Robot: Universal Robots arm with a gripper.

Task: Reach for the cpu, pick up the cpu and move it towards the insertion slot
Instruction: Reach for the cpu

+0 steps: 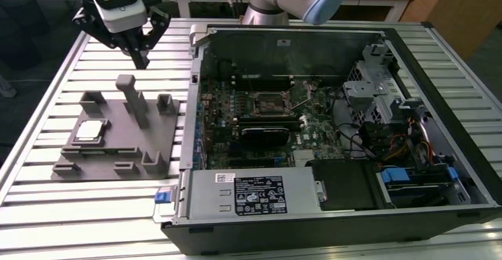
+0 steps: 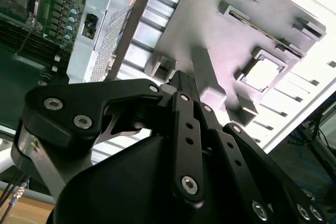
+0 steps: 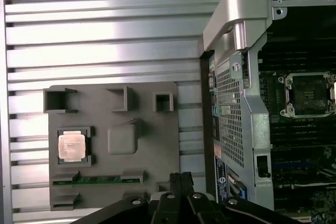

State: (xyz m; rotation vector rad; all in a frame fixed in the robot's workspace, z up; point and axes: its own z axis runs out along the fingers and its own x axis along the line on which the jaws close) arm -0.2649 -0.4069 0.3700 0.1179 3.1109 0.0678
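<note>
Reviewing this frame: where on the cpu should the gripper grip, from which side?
Probably from straight above, pinching two opposite edges: the cpu lies flat, face up, in a shallow pocket of the grey fixture, so only its rim is grippable.

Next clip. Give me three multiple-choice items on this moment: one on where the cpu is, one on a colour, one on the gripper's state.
1. Where is the cpu?
A. In a recess of the fixture, outside the computer case
B. On the green board
C. On the bare table slats

2. What colour is the fixture?
A. Blue
B. Matte grey
C. White

3. What is the gripper doing?
A. It holds the cpu
B. It rests on the fixture
C. It holds nothing and is clear of the fixture

Answers:
1. A: the exterior view shows the cpu seated in a square recess of the fixture, to the left of the case.
2. B: the fixture's plate and posts are all matte grey.
3. C: the gripper is shut with nothing in it and hangs in the air, while the cpu lies in its recess.
</note>
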